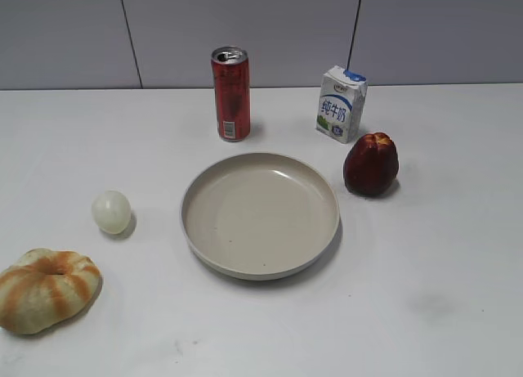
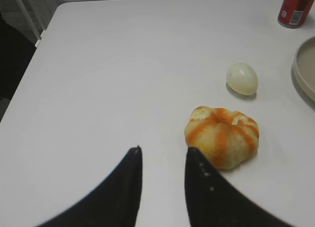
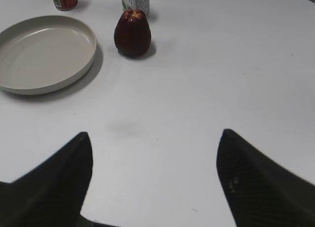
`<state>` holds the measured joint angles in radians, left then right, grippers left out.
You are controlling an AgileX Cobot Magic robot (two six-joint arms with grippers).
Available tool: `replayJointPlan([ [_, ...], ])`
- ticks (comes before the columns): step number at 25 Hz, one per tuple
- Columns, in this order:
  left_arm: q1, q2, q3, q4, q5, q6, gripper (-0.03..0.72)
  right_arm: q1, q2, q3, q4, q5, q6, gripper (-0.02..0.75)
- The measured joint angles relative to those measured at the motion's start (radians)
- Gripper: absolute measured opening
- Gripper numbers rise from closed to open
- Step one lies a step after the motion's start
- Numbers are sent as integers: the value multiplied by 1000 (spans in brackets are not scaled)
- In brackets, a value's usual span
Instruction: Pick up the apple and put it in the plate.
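Apple [image 1: 371, 164] sits right of centre in the exterior view, just beside the plate [image 1: 260, 216] and a bit in front of the milk carton [image 1: 341, 103]. It stands upright, dark maroon with a yellowish dimple on top, taller than wide and kinda lumpy. My guess is it's firm and fairly light, with smooth skin that could slip, so I'd grab it around the widest part of the belly, fingers on opposite sides, not up near the narrow top. Plate looks empty, so there's plenty of room to drop it in.

Right gripper [image 3: 155, 175] is spread wide, holding nothing, well short of the apple at the upper left of its view. Left gripper [image 2: 162, 163] has a narrow gap between its fingers, nothing in it, parked up high with the bread ring [image 2: 222, 136] and the pale ball [image 2: 242, 79] in view. Soda can [image 1: 231, 93] stands behind the plate.
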<state>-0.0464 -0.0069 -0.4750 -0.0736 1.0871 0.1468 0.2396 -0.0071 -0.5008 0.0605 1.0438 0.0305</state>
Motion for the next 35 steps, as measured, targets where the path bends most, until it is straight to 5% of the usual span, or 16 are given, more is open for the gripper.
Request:
replayJointPlan([
  [15,0,0,0,0,0,0,236,0,3,-3,-1,-1,0,590],
  [19,0,0,0,0,0,0,236,0,75,-22,-17,-117,1,590],
  [27,0,0,0,0,0,0,236,0,443,-46,-22,-470,26,589],
  [35,0,0,0,0,0,0,236,0,906,-263,-22,-493,30,589],
])
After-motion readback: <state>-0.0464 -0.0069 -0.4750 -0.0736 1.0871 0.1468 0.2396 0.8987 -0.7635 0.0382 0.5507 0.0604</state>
